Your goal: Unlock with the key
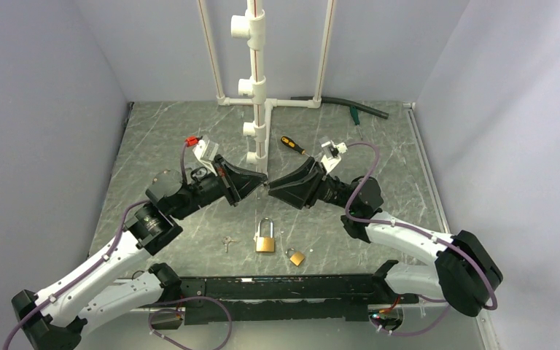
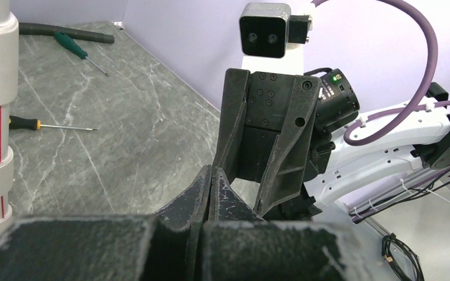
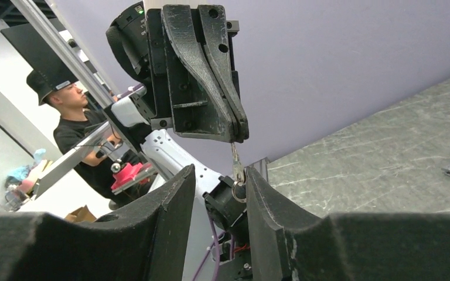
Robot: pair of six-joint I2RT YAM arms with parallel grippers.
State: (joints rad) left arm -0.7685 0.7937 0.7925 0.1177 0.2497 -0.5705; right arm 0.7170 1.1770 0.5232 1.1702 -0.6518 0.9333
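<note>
My left gripper (image 3: 238, 134) pinches the key (image 3: 234, 156), seen only from my right wrist; my right gripper (image 3: 220, 175) gapes around it, maybe touching.

Grey marbled table (image 1: 157, 138); brass padlock (image 1: 265, 244); silver key (image 3: 235, 157); black-orange screwdriver (image 1: 292, 145).

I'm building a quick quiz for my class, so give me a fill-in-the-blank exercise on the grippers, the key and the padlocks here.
1. The left gripper and the right gripper face each other tip to tip; the key is pinched by the ____ one.
2. The right gripper's jaws stand ____, one on each side of the key.
3. In the top view, the small padlock lies to the ____ of the large padlock.
Missing words: left; open; right.
</note>
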